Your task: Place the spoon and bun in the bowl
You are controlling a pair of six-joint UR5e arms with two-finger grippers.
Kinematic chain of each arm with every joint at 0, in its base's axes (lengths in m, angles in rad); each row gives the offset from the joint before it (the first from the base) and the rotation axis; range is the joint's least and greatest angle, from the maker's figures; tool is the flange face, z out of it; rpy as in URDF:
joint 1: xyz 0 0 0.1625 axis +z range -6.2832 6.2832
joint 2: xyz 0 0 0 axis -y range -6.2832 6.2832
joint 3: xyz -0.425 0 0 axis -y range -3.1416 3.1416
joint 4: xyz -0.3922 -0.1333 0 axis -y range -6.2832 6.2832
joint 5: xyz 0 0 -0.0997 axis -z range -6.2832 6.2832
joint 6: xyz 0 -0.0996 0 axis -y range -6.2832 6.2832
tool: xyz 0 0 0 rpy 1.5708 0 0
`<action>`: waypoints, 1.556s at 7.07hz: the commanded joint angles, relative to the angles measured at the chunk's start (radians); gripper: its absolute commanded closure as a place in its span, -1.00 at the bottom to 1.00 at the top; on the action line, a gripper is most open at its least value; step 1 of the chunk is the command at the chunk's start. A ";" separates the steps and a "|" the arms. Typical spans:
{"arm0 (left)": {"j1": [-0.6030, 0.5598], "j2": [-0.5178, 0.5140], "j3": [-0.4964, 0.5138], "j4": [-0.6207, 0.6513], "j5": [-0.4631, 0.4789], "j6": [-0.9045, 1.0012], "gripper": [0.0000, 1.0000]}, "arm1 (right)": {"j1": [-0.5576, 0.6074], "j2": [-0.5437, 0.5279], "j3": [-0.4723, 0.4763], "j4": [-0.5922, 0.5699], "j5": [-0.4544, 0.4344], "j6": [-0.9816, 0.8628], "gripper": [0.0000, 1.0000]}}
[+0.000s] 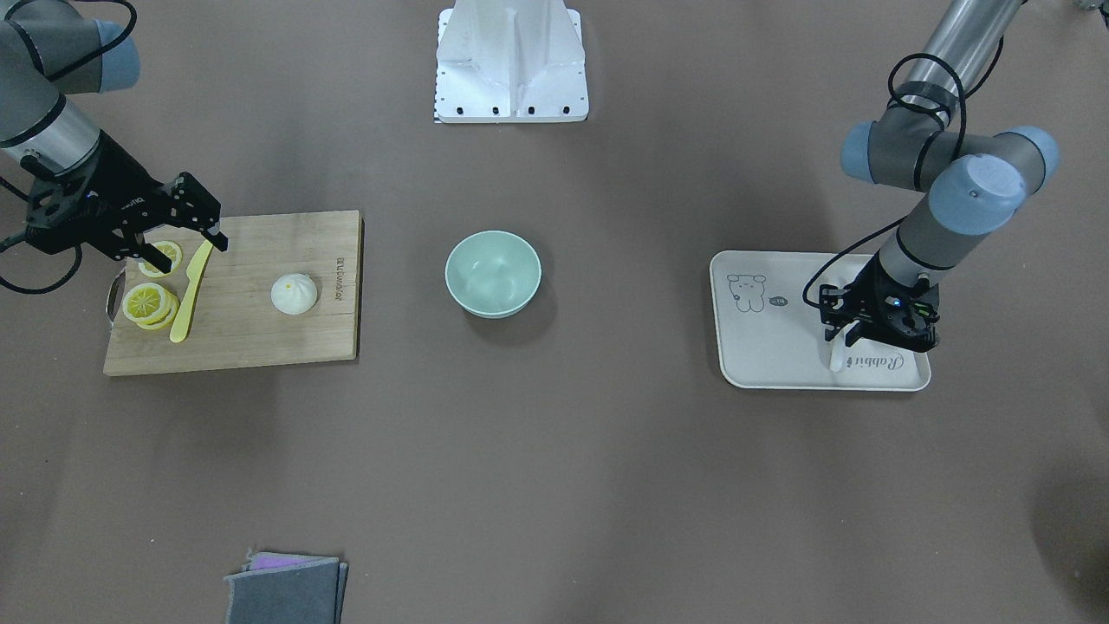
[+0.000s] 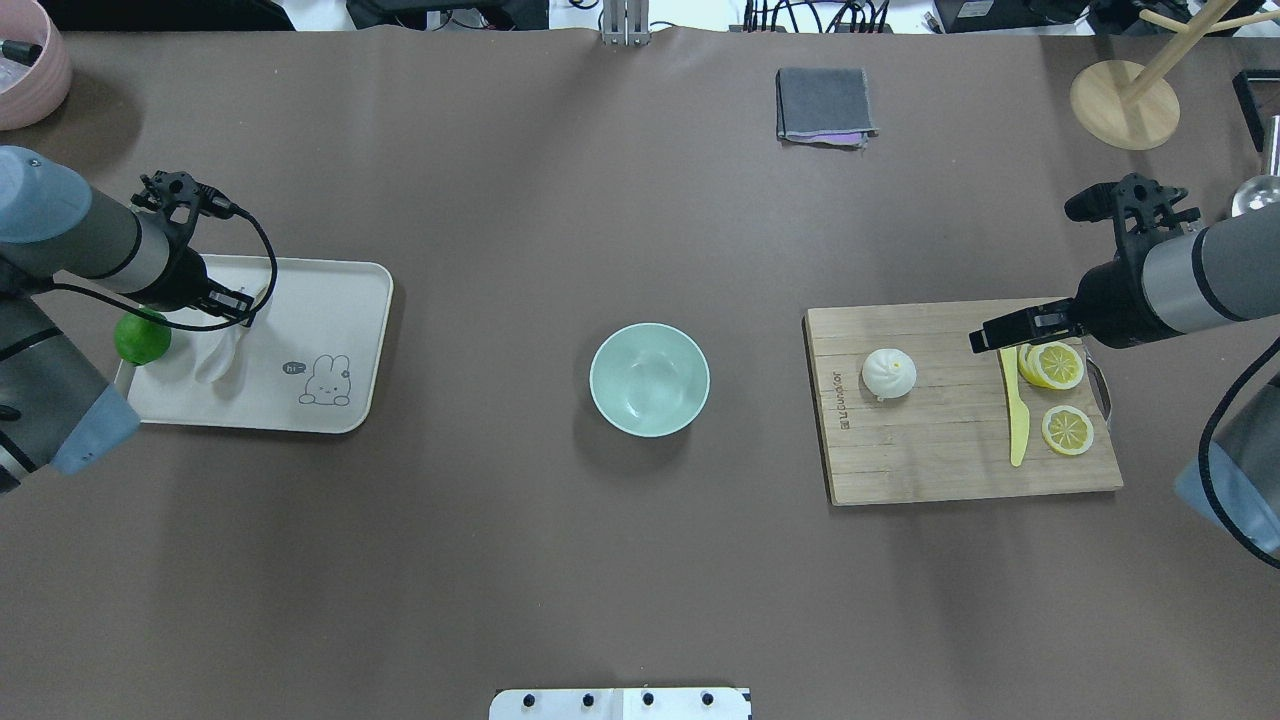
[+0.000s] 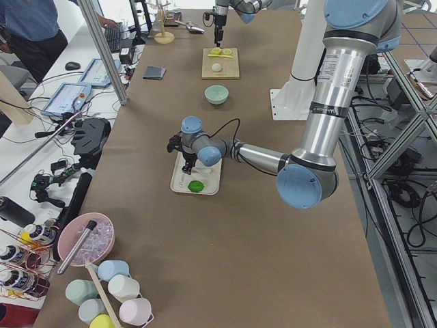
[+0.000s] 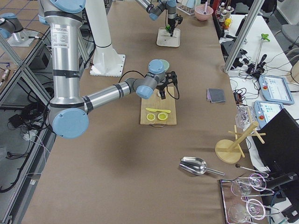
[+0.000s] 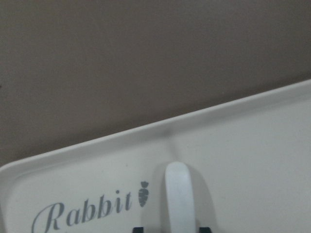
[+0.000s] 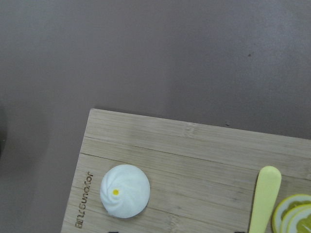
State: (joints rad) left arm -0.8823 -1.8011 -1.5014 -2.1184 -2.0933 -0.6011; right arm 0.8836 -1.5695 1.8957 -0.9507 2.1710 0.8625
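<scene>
You are looking at the spoon (image 2: 218, 355) lying flat on the white tray (image 2: 330, 310) at the robot's left end of the tabletop (image 2: 640, 560). Its long axis is running mostly front to back. The scoop is sitting near the lime (image 2: 141, 337), and the handle is pointing away from the robot and slightly toward the bowl (image 2: 649, 385). The left tool (image 1: 840, 336) is hanging low over that handle with its fingers apart and straddling it, one just beside it and the other leaving a gap. The bun (image 2: 888, 373) is sitting pleats-up on the cutting board (image 2: 930, 460), at the end nearest the bowl, which is standing between tray and board. The right tool (image 1: 192, 250) is hovering over the yellow knife (image 2: 1016, 420) and lemon slices (image 2: 1066, 430), fingers spread wide.
</scene>
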 commanded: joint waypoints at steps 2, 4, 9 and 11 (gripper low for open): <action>0.000 -0.015 -0.092 0.018 -0.092 -0.067 1.00 | -0.005 0.002 0.000 0.000 -0.011 0.003 -0.67; 0.044 -0.145 -0.095 0.020 -0.105 -0.266 1.00 | -0.076 0.023 -0.007 -0.003 -0.086 0.020 -0.67; 0.229 -0.426 0.007 0.028 0.036 -0.564 1.00 | -0.224 0.133 -0.104 -0.003 -0.226 0.062 -0.53; 0.271 -0.466 0.006 0.028 0.096 -0.626 1.00 | -0.227 0.135 -0.115 -0.003 -0.231 0.061 -0.29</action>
State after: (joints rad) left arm -0.6398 -2.2371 -1.4999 -2.0907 -2.0255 -1.1819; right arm 0.6602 -1.4380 1.7906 -0.9541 1.9472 0.9238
